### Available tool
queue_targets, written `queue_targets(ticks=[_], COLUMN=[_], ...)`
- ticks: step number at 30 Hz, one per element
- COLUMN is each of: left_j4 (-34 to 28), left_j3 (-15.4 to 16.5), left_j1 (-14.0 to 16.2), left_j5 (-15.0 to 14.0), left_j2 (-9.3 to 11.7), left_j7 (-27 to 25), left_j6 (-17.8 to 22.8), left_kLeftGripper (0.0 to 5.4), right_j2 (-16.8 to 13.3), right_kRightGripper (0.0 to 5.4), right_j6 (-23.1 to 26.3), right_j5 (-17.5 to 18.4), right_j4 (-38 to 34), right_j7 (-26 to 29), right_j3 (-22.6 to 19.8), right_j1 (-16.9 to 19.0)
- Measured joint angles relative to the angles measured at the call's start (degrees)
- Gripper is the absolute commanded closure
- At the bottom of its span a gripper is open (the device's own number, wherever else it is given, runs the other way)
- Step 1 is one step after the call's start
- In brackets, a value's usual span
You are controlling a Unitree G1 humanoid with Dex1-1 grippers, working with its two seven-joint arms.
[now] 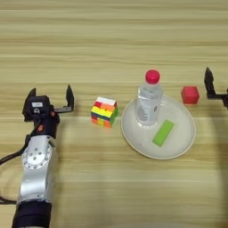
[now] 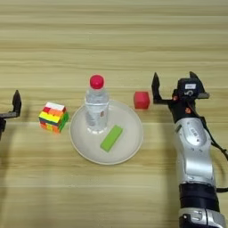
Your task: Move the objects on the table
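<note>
Your left gripper point(image 1: 50, 95) sits at the left of the frame, a little above mid-height, its two black fingers point(image 1: 69, 96) spread wide with nothing between them, both tips pointing toward the top of the frame. Your right gripper point(image 2: 173, 84) mirrors it at the right side, fingers likewise spread apart and empty, tips up. Each silver forearm runs down from its gripper to the bottom edge of the frame.

The puzzle cube point(image 1: 104, 112) rests flat on the table point(image 1: 111, 40), just right of the left gripper's inner finger but clear of it, multicoloured face up, turned slightly so one corner faces the bottom of the frame. It lies outside the finger gap, level with the wrist rather than the tips.

The water bottle point(image 1: 148, 102) stands upright near centre frame, its long axis vertical, red cap on top. It stands inside the white plate point(image 1: 182, 142), toward the plate's upper-left rim, between your two grippers and well apart from both.

A green block point(image 1: 163, 132) lies flat in the plate, just lower right of the bottle, its long axis slanting from lower left to upper right. A red cube point(image 2: 141, 100) sits on the table just beyond the plate's upper-right rim, near the right gripper's inner finger but not touching it.
</note>
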Motion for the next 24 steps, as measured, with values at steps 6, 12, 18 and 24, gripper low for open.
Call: queue_targets(ticks=[6, 12, 18, 24], left_j4=[-0.4, -7.5, -13.1, -15.3], left_j3=[0.2, -0.1, -0.7, -1.3], left_j1=[0.1, 2.2, 3.7, 3.4], left_j5=[0.0, 0.0, -0.5, -0.4], left_j2=[0.0, 0.0, -0.2, -0.2], left_j7=[0.0, -0.1, -0.5, -0.5], left_j6=[0.0, 0.3, 1.7, 3.8], left_kLeftGripper=[0.00, 0.00, 0.00, 0.00], right_j2=[0.0, 0.0, 0.0, 0.1], right_kRightGripper=[0.01, 0.01, 0.01, 0.01], right_j6=[-1.3, -1.7, -2.5, -2.5], right_j5=[0.0, 0.0, 0.0, 0.0], right_j4=[2.1, 3.4, 4.0, 4.2], right_j7=[0.0, 0.2, 0.4, 0.4], right_j3=[0.1, 0.1, 0.2, 0.5], right_j1=[-0.9, -1.3, -1.3, -1.5])
